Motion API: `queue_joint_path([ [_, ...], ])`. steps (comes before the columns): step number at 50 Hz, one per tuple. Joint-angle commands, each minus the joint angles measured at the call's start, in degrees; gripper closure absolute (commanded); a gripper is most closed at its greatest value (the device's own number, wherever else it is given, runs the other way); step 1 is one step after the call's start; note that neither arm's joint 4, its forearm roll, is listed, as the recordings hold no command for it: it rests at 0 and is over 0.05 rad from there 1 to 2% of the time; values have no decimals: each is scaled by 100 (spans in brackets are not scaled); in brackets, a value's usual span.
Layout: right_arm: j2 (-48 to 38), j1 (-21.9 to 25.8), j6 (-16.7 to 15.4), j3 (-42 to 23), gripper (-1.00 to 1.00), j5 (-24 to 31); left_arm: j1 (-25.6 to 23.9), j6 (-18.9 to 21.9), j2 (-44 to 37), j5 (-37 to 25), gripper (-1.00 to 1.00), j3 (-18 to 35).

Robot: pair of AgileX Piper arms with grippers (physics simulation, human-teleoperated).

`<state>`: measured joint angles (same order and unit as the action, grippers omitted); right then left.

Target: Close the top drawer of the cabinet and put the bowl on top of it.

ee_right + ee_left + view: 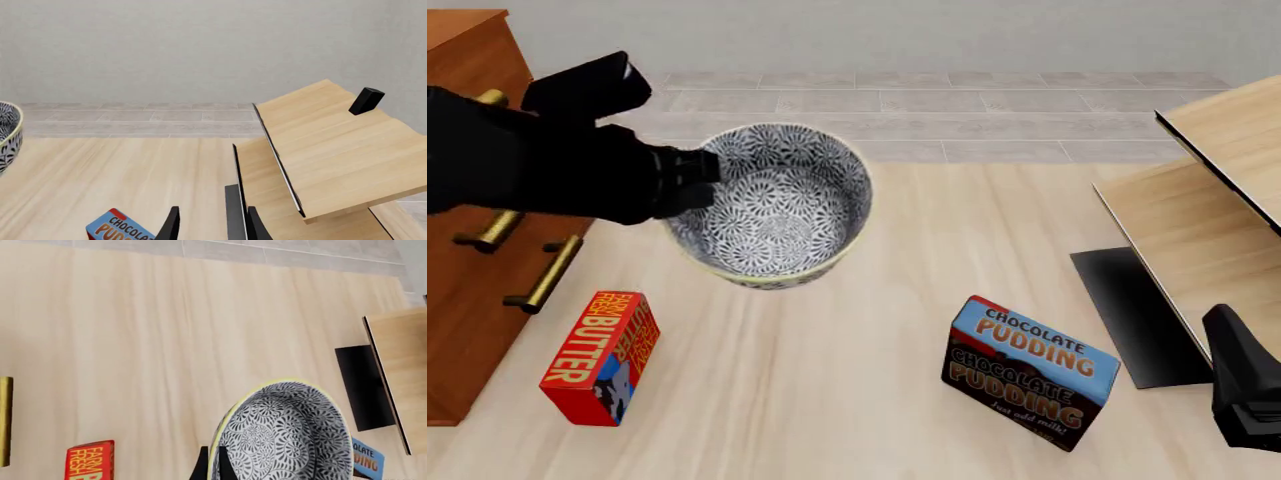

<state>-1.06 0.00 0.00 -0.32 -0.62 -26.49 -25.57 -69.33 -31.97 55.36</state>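
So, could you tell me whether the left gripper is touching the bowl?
Touching: in the left wrist view the left gripper has its fingers either side of the bowl rim.

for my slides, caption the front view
Left end effector holds patterned white bowl beside reddish-brown wooden cabinet.

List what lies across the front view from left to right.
cabinet → butter box → bowl, held up by the left hand → chocolate pudding box → pale wood furniture → right hand.
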Motion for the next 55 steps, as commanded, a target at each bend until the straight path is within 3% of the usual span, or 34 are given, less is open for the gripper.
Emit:
queue_joint_path([
  [1,29,1,-2,2,-100,23,57,-22,462,-452,100,191],
  [26,27,0,0,2,-100,23,98,-271,1128,-1498,100,1046],
  [55,30,0,3,2,-100,23,593,-95,1571,-2485,100,1956],
])
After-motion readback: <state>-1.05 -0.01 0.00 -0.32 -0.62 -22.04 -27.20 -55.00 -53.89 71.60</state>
